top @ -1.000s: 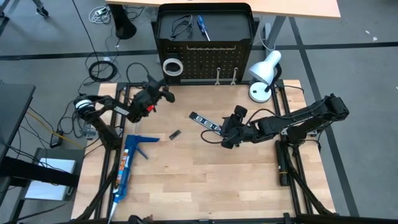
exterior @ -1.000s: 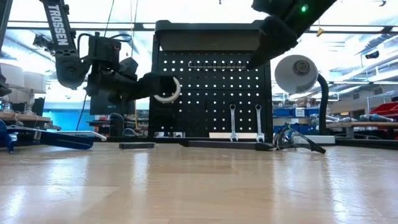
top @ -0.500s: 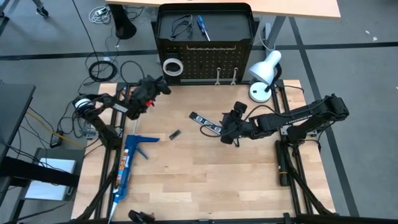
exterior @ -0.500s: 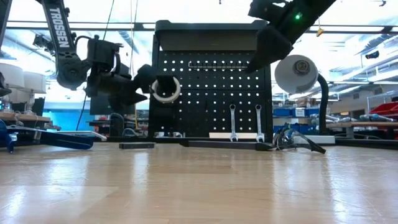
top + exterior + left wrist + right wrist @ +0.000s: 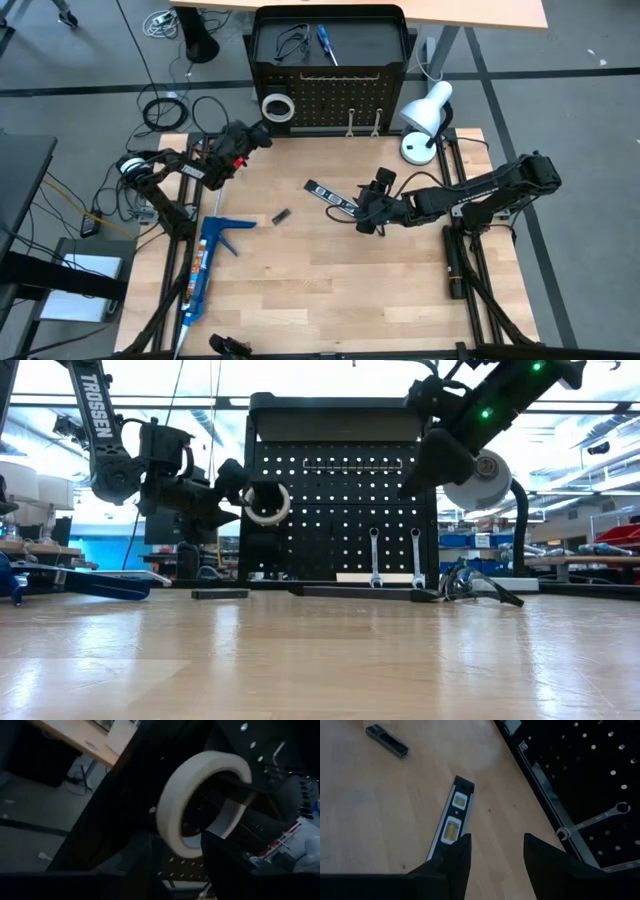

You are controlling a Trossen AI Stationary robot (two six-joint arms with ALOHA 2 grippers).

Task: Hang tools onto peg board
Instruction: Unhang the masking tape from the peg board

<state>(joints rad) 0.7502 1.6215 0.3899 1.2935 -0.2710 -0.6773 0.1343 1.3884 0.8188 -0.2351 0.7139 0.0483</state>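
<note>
The white tape ring [image 5: 266, 503] hangs by its hole on a peg of the upright black peg board [image 5: 340, 480]. My left gripper [image 5: 228, 495] stands open and level just left of the ring, apart from it; in the left wrist view the ring [image 5: 200, 805] sits ahead of the two spread fingers. Two silver wrenches [image 5: 373, 555] hang low on the board. The black strip with white marks [image 5: 333, 197] lies flat on the table. My right gripper [image 5: 492, 855] hovers open above the strip's [image 5: 451, 820] near end, slanting down.
A white desk lamp [image 5: 425, 115] stands at the board's right. A small black piece [image 5: 282, 215] and a blue caulking gun [image 5: 205, 265] lie on the table's left half. A blue-handled screwdriver [image 5: 325, 42] and black wire loops [image 5: 290, 42] lie on the board's top shelf.
My left gripper has stayed near the tape ring and rolled about its own axis; the ring stays hanging on its peg. My right gripper has come down toward the black strip.
</note>
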